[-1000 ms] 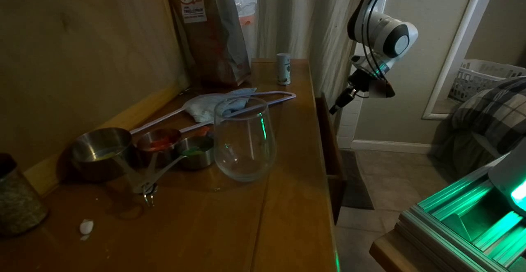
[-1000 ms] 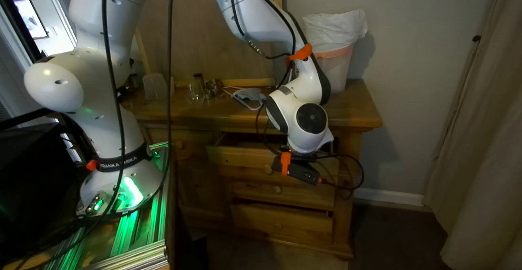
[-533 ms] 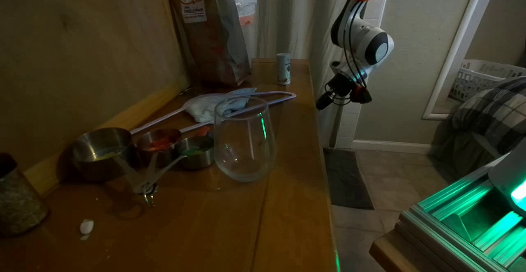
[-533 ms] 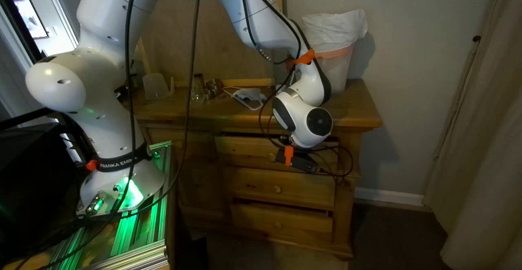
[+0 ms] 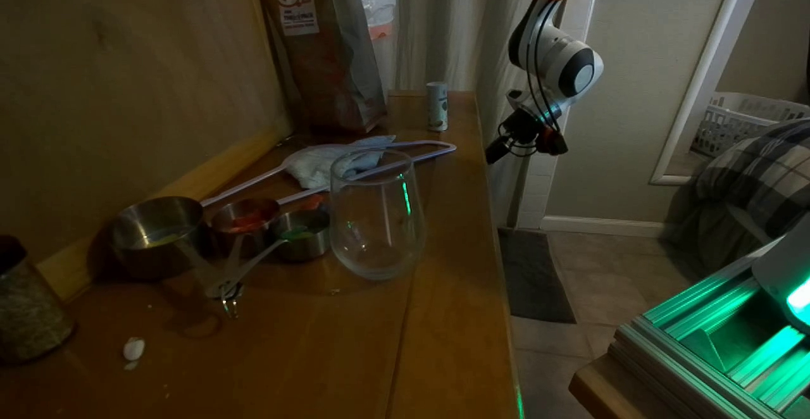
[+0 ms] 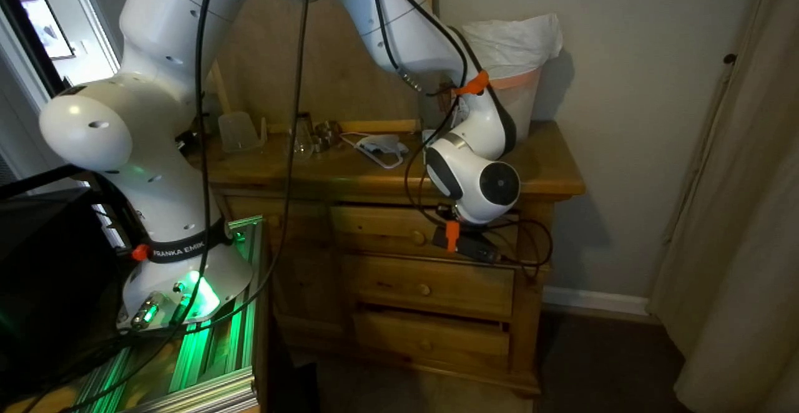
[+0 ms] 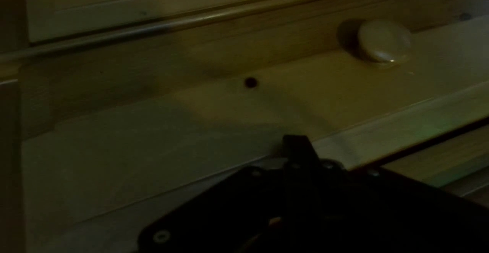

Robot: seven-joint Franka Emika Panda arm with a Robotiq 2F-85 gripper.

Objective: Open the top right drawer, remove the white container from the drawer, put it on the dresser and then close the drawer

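The white container point(image 5: 437, 106), a small whitish cylinder with dark marks, stands upright on the far end of the dresser point(image 5: 455, 305). The top right drawer point(image 6: 374, 226) is almost fully in, with a thin dark gap above its front. The wrist view shows the drawer front point(image 7: 191, 92) with its round knob point(image 7: 384, 41). My gripper point(image 7: 295, 142) is shut and empty at the drawer front's edge, off to one side of the knob; contact cannot be told. It also shows at the dresser edge in an exterior view point(image 5: 497, 152).
A clear glass point(image 5: 378, 216), metal measuring cups point(image 5: 300, 235), a hanger with cloth point(image 5: 335, 162) and a paper bag point(image 5: 323, 52) stand on the dresser. A bin with a white bag point(image 6: 515, 76) is at its far end. A lower drawer point(image 6: 431, 341) is slightly open.
The top right drawer has gone from clearly open to almost shut. My gripper has moved toward the dresser with it, then shifted slightly along the front toward the far end.
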